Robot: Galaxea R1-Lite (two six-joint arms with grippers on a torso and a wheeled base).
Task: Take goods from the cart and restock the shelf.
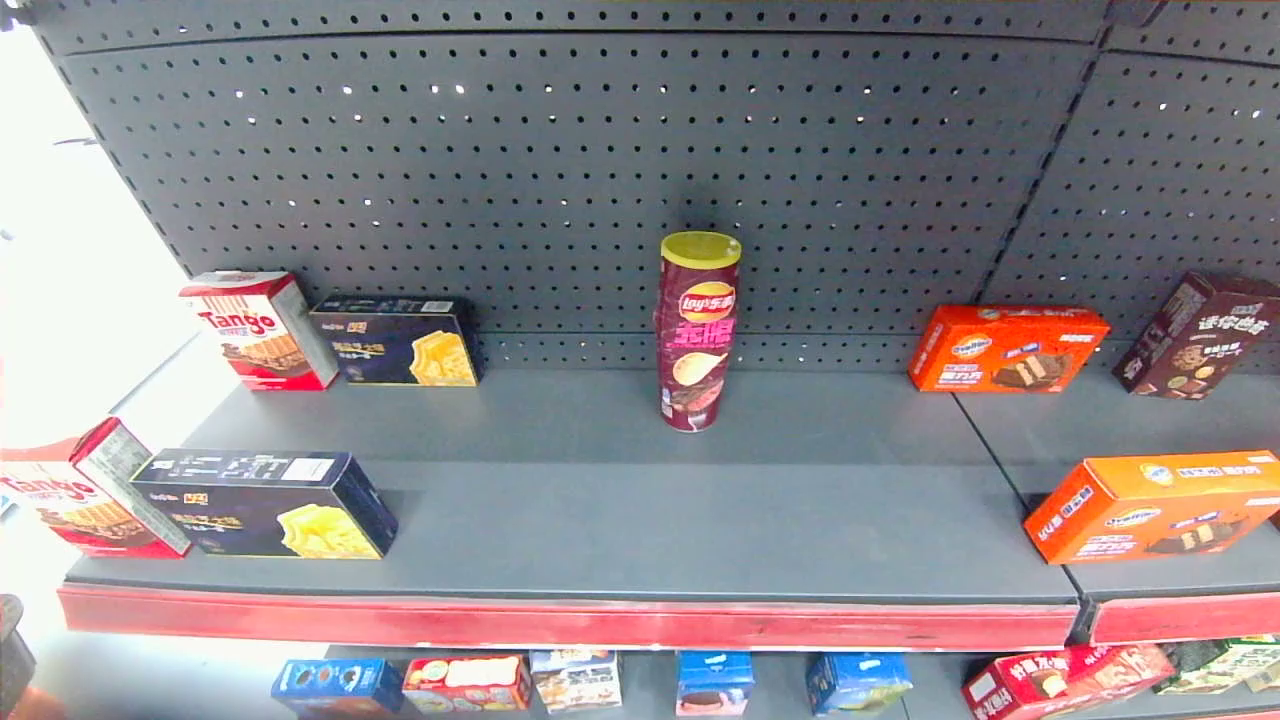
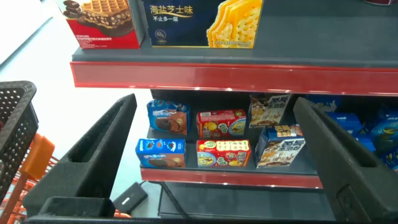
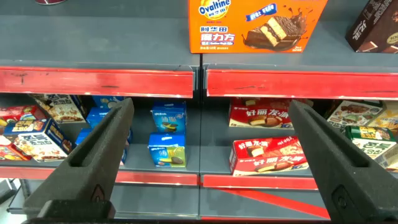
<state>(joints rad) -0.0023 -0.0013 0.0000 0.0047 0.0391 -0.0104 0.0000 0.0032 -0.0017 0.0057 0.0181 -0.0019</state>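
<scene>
Its two black fingers spread wide and holding nothing, the robot's left hand hangs before the lower tier of a grey metal shelf with a red front edge. It faces two rows of small blue, red and white snack boxes. Near that hand stands a black mesh cart basket with an orange handle.

The right hand, likewise spread and empty, faces the same lower tier farther along, where blue cartons and red pie boxes sit. An orange cake box stands on the tier above.

On that upper tier, a maroon cardboard crisp tube with a yellow lid stands upright and alone at mid-shelf, near the dark perforated back panel. To the tube's left sit two red-and-white wafer boxes and two navy cracker boxes. To its right are a second orange cake box and a dark brown biscuit box.
</scene>
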